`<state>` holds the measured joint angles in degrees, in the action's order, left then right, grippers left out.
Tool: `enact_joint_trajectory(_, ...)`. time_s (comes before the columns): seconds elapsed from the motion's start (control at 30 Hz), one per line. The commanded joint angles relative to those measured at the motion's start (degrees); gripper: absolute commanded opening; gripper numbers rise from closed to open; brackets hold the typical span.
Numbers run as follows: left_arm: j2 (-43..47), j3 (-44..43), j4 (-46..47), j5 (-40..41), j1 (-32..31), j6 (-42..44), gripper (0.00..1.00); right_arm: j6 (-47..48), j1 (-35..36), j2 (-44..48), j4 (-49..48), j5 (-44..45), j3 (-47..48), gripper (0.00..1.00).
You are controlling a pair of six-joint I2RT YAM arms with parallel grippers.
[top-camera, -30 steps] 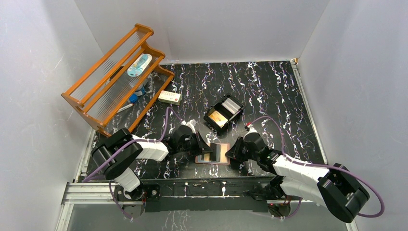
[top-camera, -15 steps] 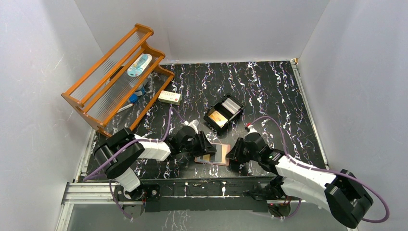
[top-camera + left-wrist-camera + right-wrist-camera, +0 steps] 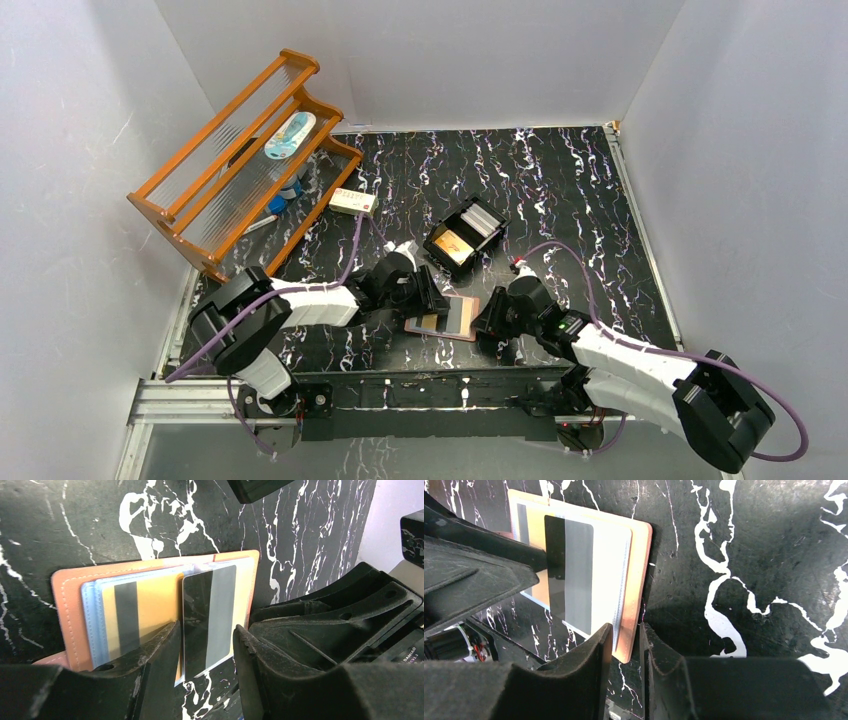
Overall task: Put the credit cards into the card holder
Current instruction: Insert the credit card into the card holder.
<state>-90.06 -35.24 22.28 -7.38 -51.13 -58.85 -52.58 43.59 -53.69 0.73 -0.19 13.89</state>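
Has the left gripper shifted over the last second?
Barely. Seen from above, the left gripper has barely moved relative to the black tray, which stayed put; its fingertips are at the card holder.

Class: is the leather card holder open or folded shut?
Open: the card holder lies spread flat, clear sleeves, a gold card and a black card showing.

This looks like a robotics lab cell: plain white walls point(image 3: 480, 60) enclose a black marbled table point(image 3: 560, 190) with two arms point(image 3: 300, 300) point(image 3: 625, 355) bolted on a metal rail point(image 3: 200, 398).
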Motion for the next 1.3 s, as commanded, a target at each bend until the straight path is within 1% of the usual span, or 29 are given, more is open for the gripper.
enact_joint_trajectory(0.0, -1.70, -2.28, -0.22, -0.79, -0.78, 1.77, 0.43, -0.94, 0.23, -0.50, -4.07, 1.25, -1.06, 0.35)
enact_joint_trajectory(0.17, -4.10, -3.23, 2.30, -1.93, -1.47, 1.93, 0.43, -0.27, 0.18, -1.31, -4.42, 1.19, -1.20, 0.35)
enact_joint_trajectory(0.3, -4.59, -4.56, 3.93, -5.10, -2.33, 0.90, 0.42, -0.06, 0.16, -1.16, -4.24, 1.41, -1.47, 0.35)
enact_joint_trajectory(0.47, -3.38, -6.55, 0.12, -2.86, -4.92, 0.97, 0.42, 0.56, 0.20, -0.71, -4.89, 1.21, -2.06, 0.33)
enact_joint_trajectory(0.6, -3.57, -6.13, 0.78, -1.73, -6.42, -1.46, 0.41, 0.66, 0.23, -1.38, -5.20, 0.81, -1.65, 0.33)
enact_joint_trajectory(0.7, -3.17, -6.10, -0.03, -0.97, -6.99, -2.55, 0.41, 0.84, 0.21, -1.52, -3.71, 1.64, -0.76, 0.33)
enact_joint_trajectory(0.8, -0.21, -7.03, -5.03, 1.49, -6.96, -1.17, 0.44, 1.37, 0.18, -0.57, -0.63, 2.56, 0.86, 0.35)
enact_joint_trajectory(0.93, 4.66, -10.29, -15.63, 6.73, -6.68, 2.92, 0.49, 1.83, 0.20, 1.60, 2.78, 2.99, 2.43, 0.36)
enact_joint_trajectory(1.03, 7.39, -11.35, -21.74, 9.62, -6.22, 5.35, 0.52, 1.95, 0.23, 2.43, 3.92, 2.83, 3.31, 0.36)
enact_joint_trajectory(1.13, 9.38, -10.33, -24.70, 10.56, -5.45, 7.75, 0.55, 2.16, 0.25, 1.96, 4.74, 2.77, 4.62, 0.36)
enact_joint_trajectory(1.27, 11.01, -7.00, -24.74, 9.53, -3.64, 6.43, 0.58, 2.56, 0.22, 0.64, 4.66, 1.88, 5.27, 0.36)
